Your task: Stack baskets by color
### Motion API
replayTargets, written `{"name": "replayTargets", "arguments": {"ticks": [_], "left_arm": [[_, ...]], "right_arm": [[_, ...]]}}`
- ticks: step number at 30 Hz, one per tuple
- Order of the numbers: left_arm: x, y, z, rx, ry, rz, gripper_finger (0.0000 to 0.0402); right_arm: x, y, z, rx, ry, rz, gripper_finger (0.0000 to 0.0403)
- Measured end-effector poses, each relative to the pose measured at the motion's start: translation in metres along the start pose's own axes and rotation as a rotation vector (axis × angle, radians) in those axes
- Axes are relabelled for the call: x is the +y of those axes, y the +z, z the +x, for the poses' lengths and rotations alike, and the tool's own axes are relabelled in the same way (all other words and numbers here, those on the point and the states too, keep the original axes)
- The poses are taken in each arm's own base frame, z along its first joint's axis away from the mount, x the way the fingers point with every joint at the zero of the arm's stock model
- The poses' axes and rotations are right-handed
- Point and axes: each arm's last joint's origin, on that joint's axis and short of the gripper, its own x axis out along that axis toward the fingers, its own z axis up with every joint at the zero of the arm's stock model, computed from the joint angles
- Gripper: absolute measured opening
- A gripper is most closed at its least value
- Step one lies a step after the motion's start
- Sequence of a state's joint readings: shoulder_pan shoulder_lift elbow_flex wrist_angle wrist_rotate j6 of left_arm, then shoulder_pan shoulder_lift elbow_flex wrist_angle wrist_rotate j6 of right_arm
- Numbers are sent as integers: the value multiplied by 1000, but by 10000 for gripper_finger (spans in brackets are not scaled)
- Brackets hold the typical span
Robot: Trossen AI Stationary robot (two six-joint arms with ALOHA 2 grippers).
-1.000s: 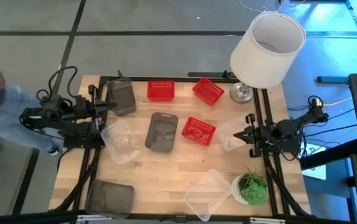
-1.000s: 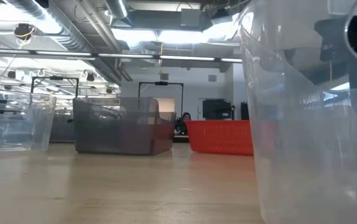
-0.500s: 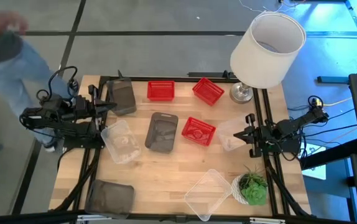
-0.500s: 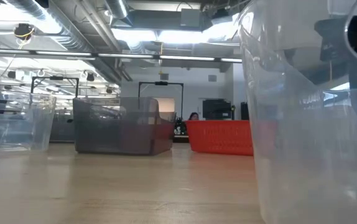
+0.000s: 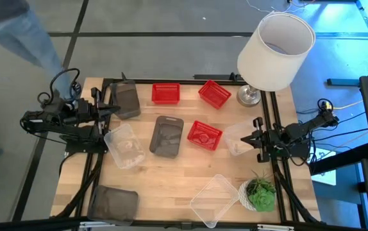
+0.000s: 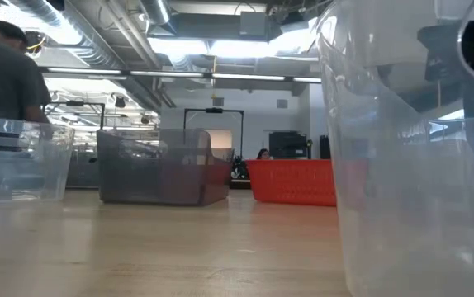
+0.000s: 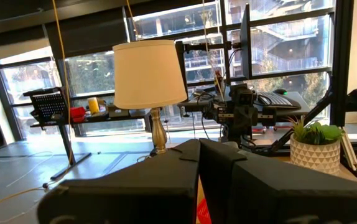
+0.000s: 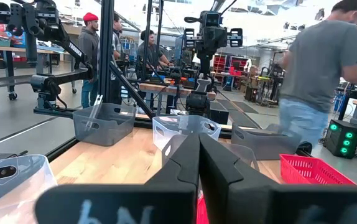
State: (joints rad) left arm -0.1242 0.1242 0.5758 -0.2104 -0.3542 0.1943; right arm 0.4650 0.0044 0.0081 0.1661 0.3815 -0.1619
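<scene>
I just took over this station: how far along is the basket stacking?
Nothing looks done: three red baskets, three grey ones and three clear ones all lie apart on the table. Nothing is in hand: left gripper and right gripper sit shut at the table's sides. All the stacking is left.

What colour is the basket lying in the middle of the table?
Smoky dark grey basket, clearest in the high view.

A workshop with grey floor (image 5: 171, 16) and exposed ceiling ducts (image 6: 97, 37) under bright strip lights. Tall windows (image 7: 185, 68) line one side. A person (image 8: 318, 68) stands beyond the bench's left edge.
</scene>
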Motion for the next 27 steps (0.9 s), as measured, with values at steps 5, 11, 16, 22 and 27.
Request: {"name": "replayTargets", "arguments": {"ticks": [5,11,16,22,27], "left_arm": [[0,0,0,0,0,0,0],[0,0,0,0,0,0,0],[0,0,0,0,0,0,0],[2,0,0,6,71,40,0],[1,-3,5,80,124,70,0]], "right_arm": [[0,0,0,0,0,0,7],[0,0,0,0,0,0,7],[0,0,0,-5,-1,25,7],[-1,7,0,-68,-12,35,7],[-4,9,-1,-80,-85,7,7]]}}
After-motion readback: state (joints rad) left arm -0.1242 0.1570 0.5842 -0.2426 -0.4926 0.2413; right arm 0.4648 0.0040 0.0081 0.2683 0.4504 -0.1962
